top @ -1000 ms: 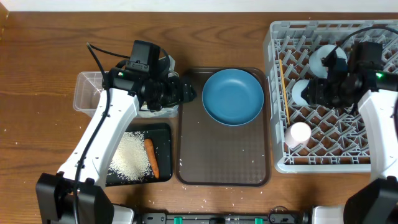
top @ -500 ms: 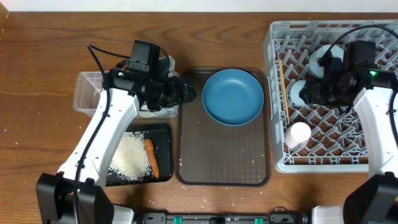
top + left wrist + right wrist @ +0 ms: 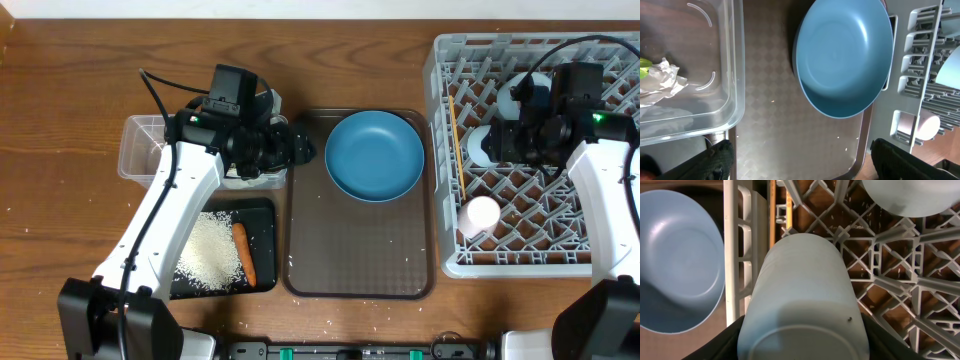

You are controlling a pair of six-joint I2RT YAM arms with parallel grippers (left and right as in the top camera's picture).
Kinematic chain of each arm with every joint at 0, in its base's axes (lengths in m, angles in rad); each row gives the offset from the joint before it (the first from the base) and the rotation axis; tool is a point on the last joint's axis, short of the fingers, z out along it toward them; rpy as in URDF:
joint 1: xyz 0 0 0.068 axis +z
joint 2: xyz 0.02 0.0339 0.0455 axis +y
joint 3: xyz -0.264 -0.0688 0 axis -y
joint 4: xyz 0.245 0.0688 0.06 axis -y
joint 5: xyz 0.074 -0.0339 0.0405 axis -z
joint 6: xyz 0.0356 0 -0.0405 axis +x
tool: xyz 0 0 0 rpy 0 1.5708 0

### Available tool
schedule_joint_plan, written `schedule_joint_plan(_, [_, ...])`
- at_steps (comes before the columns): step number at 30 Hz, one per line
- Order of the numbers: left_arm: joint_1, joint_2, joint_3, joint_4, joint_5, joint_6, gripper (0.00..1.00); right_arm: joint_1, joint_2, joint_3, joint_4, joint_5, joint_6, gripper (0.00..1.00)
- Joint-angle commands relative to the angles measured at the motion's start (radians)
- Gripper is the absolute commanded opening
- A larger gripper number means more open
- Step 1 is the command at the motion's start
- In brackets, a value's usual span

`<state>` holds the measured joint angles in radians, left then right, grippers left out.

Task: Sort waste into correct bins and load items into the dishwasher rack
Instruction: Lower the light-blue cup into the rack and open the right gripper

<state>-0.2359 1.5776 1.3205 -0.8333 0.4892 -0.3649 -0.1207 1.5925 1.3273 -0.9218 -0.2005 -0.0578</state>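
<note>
A brown wooden counter [image 3: 60, 100] carries everything. The grey dishwasher rack [image 3: 445, 262] on the right is mostly loaded. It holds the pale blue bowl [image 3: 530, 92], the pinkish-white cup [image 3: 480, 215] near its front left corner, and the wooden chopsticks [image 3: 456, 140] along its left side.

The right jaws are closed around the light-blue cup [image 3: 805, 295], which is over the rack's left part just beside the chopsticks. I cannot tell whether it already rests on the pegs.

The large blue plate [image 3: 375, 155] is the one item not loaded. It lies on the brown serving tray [image 3: 360, 250] in the middle.

The waste looks sorted. The crumpled tissue [image 3: 660, 77] sits in the clear tub [image 3: 135, 150], and the rice [image 3: 210, 250] and carrot [image 3: 245, 255] lie in the black tray [image 3: 262, 212].

The left jaws stand wide apart and hold nothing. They are above the tub's right edge, beside the plate.

A few pale specks, probably stray rice, dot the counter's front edge and the serving tray. The rack's near wall stands between the plate and its slot, so the plate would have to be lifted over it.
</note>
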Motion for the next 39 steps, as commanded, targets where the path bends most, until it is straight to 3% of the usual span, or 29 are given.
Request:
schedule_joint_plan(1, [0.001, -0.001, 0.005, -0.003, -0.016, 0.01, 0.9, 0.022, 0.03, -0.007, 0.006, -0.047, 0.008, 0.48])
schedule_joint_plan(7, [0.001, -0.001, 0.005, -0.003, -0.016, 0.01, 0.9, 0.051, 0.03, -0.007, 0.004, -0.093, 0.012, 0.44])
schedule_joint_plan(18, [0.001, -0.001, 0.005, -0.003, -0.016, 0.01, 0.9, 0.079, 0.03, -0.008, -0.093, 0.031, 0.013, 0.41])
schedule_joint_plan(21, [0.001, -0.001, 0.005, -0.003, -0.016, 0.01, 0.9, 0.079, 0.03, -0.008, -0.099, 0.036, 0.013, 0.54])
schedule_joint_plan(24, [0.001, -0.001, 0.005, -0.003, -0.016, 0.01, 0.9, 0.079, 0.03, -0.008, -0.097, 0.036, 0.013, 0.83])
schedule_joint_plan(26, [0.001, -0.001, 0.005, -0.003, -0.016, 0.01, 0.9, 0.079, 0.03, -0.008, -0.094, 0.036, 0.013, 0.93])
schedule_joint_plan(31, [0.001, -0.001, 0.005, -0.003, -0.016, 0.01, 0.9, 0.079, 0.03, -0.008, -0.09, 0.036, 0.013, 0.98])
schedule_joint_plan(39, [0.001, -0.001, 0.005, -0.004, -0.015, 0.009, 0.9, 0.083, 0.029, -0.007, -0.067, 0.01, 0.019, 0.93])
